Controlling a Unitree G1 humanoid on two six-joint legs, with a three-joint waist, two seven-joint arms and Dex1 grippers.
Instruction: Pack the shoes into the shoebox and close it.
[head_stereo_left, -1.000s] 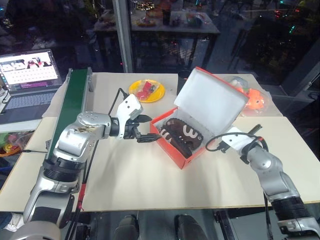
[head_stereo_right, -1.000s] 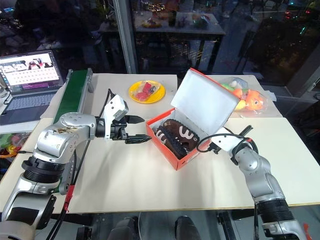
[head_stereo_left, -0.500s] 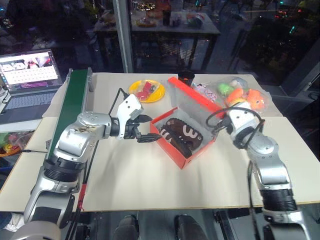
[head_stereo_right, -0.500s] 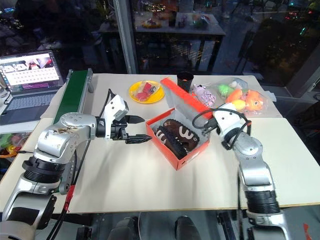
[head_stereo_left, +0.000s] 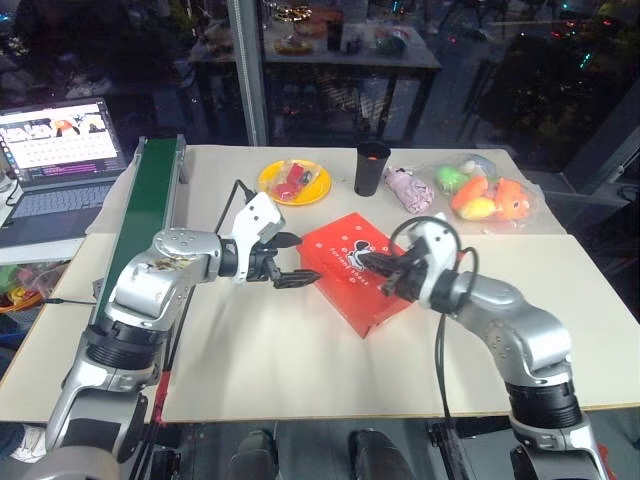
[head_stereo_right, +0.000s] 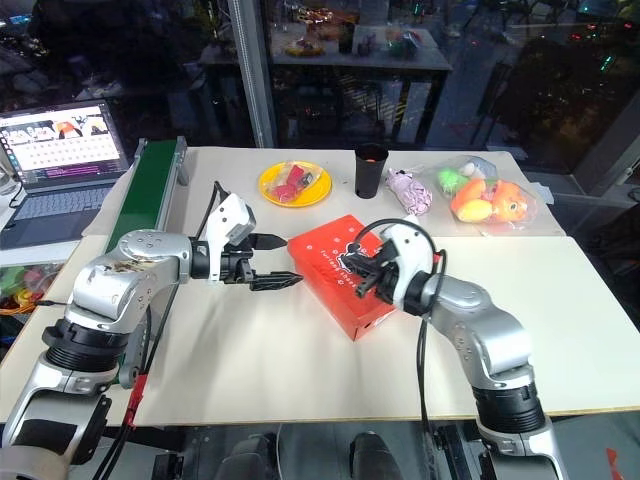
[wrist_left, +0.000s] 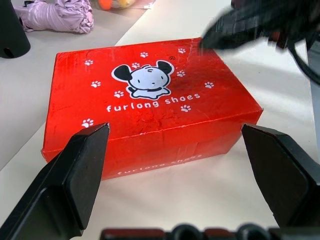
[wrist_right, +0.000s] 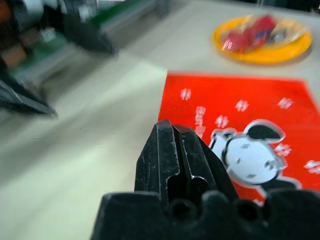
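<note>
Your shoebox (head_stereo_left: 352, 272) sits at the table's center with its lid down, so the shoes are hidden inside and the task looks nearly finished. Your right gripper (head_stereo_left: 372, 264), fingers pressed together and holding nothing, rests over the lid. Your left gripper (head_stereo_left: 288, 260), spread wide and empty, waits at the box's nine o'clock.

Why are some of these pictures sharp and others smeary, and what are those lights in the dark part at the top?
Left wrist view: the shoebox lid print is crisp, while the right tool above it is a smear. Right wrist view: the plate and the left tool are soft, the box print slightly blurred. Eye views: evenly lit table, dark glass behind with small glints.
</note>
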